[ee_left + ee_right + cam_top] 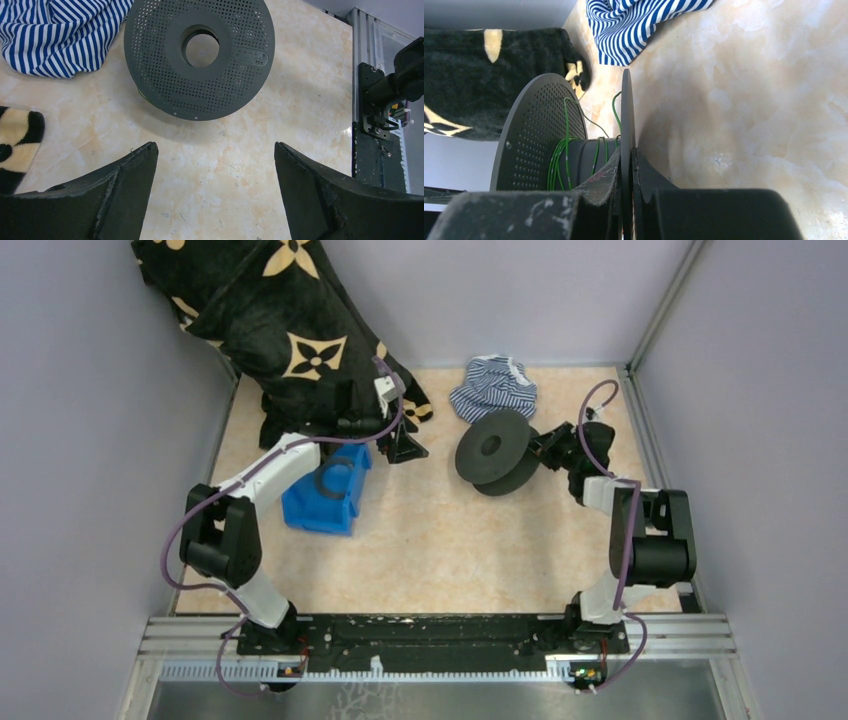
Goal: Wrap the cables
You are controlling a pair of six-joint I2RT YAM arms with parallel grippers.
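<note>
The marbled tan bench carries everything, and the black spool near its far right serves as the marker for the rest. Largest is the black blanket with tan flower shapes, heaped well to the left of the spool and beyond it, against the back corner. The spool itself has two perforated flanges and an open hub, and from above it seems to rest tilted on the bench, though that angle is hard to judge. Just behind the spool lies a crumpled blue-and-white striped cloth. A blue box sits well to the spool's left and nearer the arms' bases, with something dark and ring-like inside. The left hand hangs to the left of the spool, apart from it; in its own wrist view its fingers are spread wide with only bare bench between them, released and holding nothing. The right hand is at the spool's right edge, clenched on the thin rim of one flange, a finger pressed to each face of it. The cables, thin green wire, are on the spool: several turns lie around the core between the flanges, with a few slack loops standing up off it.
</note>
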